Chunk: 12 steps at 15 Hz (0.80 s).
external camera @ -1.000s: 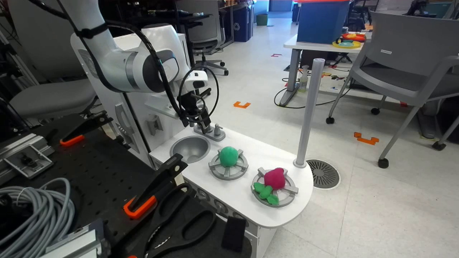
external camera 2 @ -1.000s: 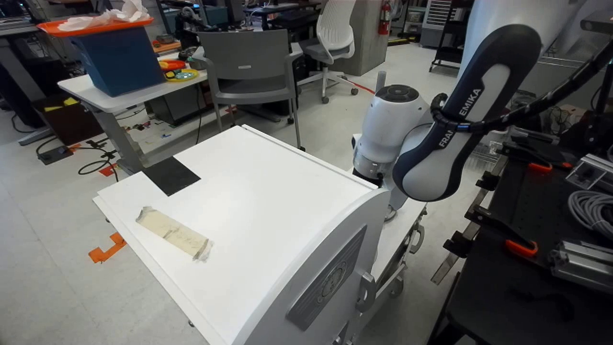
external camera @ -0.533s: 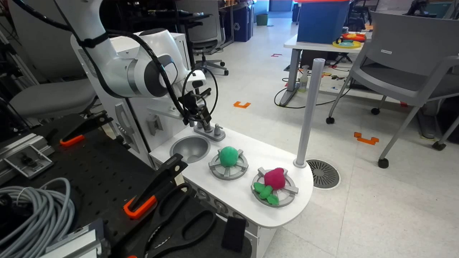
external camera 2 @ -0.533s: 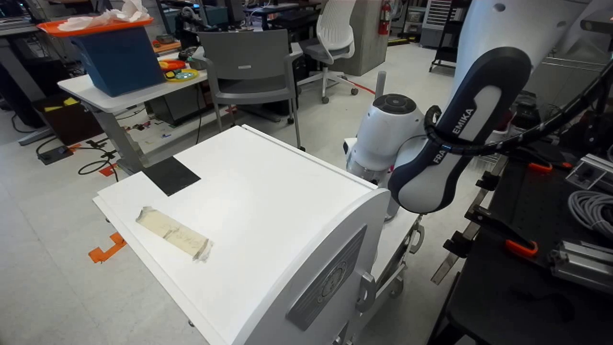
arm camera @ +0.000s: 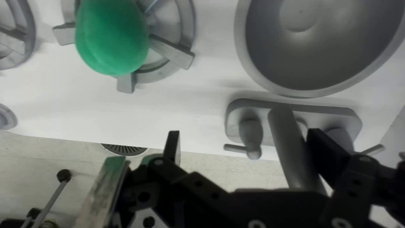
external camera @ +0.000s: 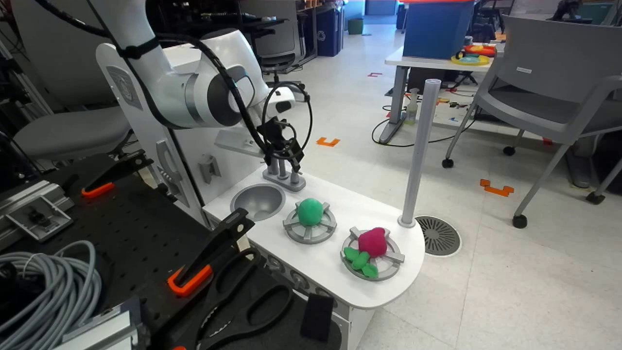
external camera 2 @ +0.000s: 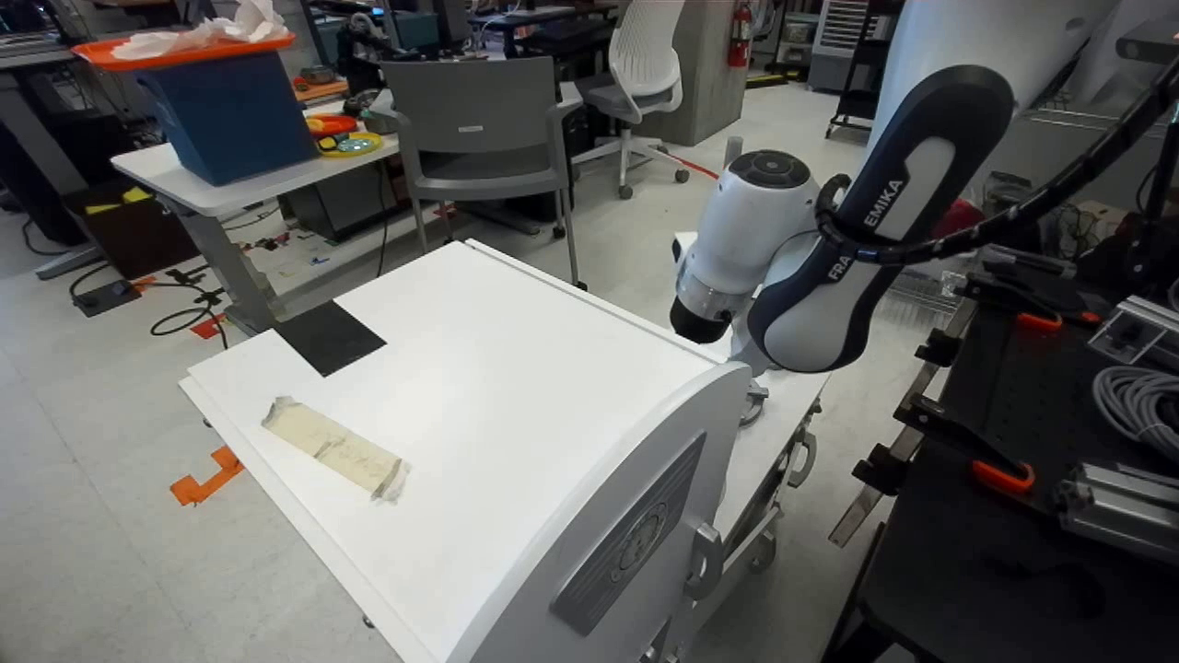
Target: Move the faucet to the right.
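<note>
The faucet is a grey tap on a long base. In the wrist view, its spout (arm camera: 289, 142) lies between my gripper's fingers, up against or very near the right one. A side handle (arm camera: 251, 133) also shows between the fingers; the other handle is partly behind the right finger. In an exterior view, the faucet's base (external camera: 295, 186) stands behind the sink bowl (external camera: 257, 201) and its top is hidden by my gripper (external camera: 284, 163). My gripper (arm camera: 244, 136) is open, with a wide gap on the spout's left. In the remaining exterior view the fingers are hidden.
A green ball-like toy (external camera: 310, 212) sits on a burner beside the sink. A pink and green toy (external camera: 372, 242) lies on the farther burner. A tall grey pole (external camera: 422, 150) stands at the counter's end. A white side panel (external camera: 194, 146) rises beside the sink.
My gripper first dipped slightly towards the faucet. It has since risen and shifted right in an exterior view, away from the side panel. The faucet's base has not visibly moved.
</note>
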Tool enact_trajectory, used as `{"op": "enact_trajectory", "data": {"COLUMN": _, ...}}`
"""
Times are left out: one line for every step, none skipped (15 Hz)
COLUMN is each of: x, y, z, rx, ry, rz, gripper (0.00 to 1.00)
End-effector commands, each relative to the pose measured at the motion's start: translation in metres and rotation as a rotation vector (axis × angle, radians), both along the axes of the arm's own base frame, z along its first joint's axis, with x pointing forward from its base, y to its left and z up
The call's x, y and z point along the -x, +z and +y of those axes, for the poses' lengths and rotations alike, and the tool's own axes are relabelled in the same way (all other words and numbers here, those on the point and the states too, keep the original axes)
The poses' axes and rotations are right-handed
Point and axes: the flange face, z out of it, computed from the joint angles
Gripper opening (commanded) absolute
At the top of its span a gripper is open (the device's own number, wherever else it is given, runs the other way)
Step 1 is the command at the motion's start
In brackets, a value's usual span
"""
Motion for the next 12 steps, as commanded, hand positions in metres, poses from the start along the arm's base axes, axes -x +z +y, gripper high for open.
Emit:
{"op": "enact_trajectory", "data": {"x": -0.015, "y": 0.031, "z": -0.063, "rx": 0.043, "ry": -0.130, "rz": 0.008, "gripper": 1.00}}
{"op": "enact_trajectory", "data": {"x": -0.022, "y": 0.038, "z": -0.082, "rx": 0.060, "ry": -0.171, "rz": 0.002, "gripper": 1.00}}
{"op": "enact_trajectory", "data": {"x": -0.033, "y": 0.046, "z": -0.105, "rx": 0.079, "ry": -0.216, "rz": -0.009, "gripper": 1.00}}
{"op": "enact_trajectory", "data": {"x": -0.043, "y": 0.055, "z": -0.125, "rx": 0.095, "ry": -0.258, "rz": -0.022, "gripper": 1.00}}
{"op": "enact_trajectory", "data": {"x": -0.052, "y": 0.064, "z": -0.143, "rx": 0.105, "ry": -0.300, "rz": -0.023, "gripper": 1.00}}
{"op": "enact_trajectory", "data": {"x": -0.056, "y": 0.074, "z": -0.156, "rx": 0.115, "ry": -0.341, "rz": -0.003, "gripper": 1.00}}
{"op": "enact_trajectory", "data": {"x": -0.057, "y": 0.083, "z": -0.164, "rx": 0.116, "ry": -0.379, "rz": 0.049, "gripper": 1.00}}
{"op": "enact_trajectory", "data": {"x": -0.056, "y": 0.092, "z": -0.170, "rx": 0.125, "ry": -0.409, "rz": 0.105, "gripper": 1.00}}
{"op": "enact_trajectory", "data": {"x": -0.051, "y": 0.102, "z": -0.172, "rx": 0.112, "ry": -0.409, "rz": 0.173, "gripper": 1.00}}
{"op": "enact_trajectory", "data": {"x": -0.047, "y": 0.115, "z": -0.171, "rx": 0.099, "ry": -0.399, "rz": 0.233, "gripper": 1.00}}
{"op": "enact_trajectory", "data": {"x": -0.041, "y": 0.129, "z": -0.170, "rx": 0.090, "ry": -0.391, "rz": 0.287, "gripper": 1.00}}
{"op": "enact_trajectory", "data": {"x": -0.052, "y": 0.099, "z": -0.176, "rx": 0.124, "ry": -0.403, "rz": 0.205, "gripper": 1.00}}
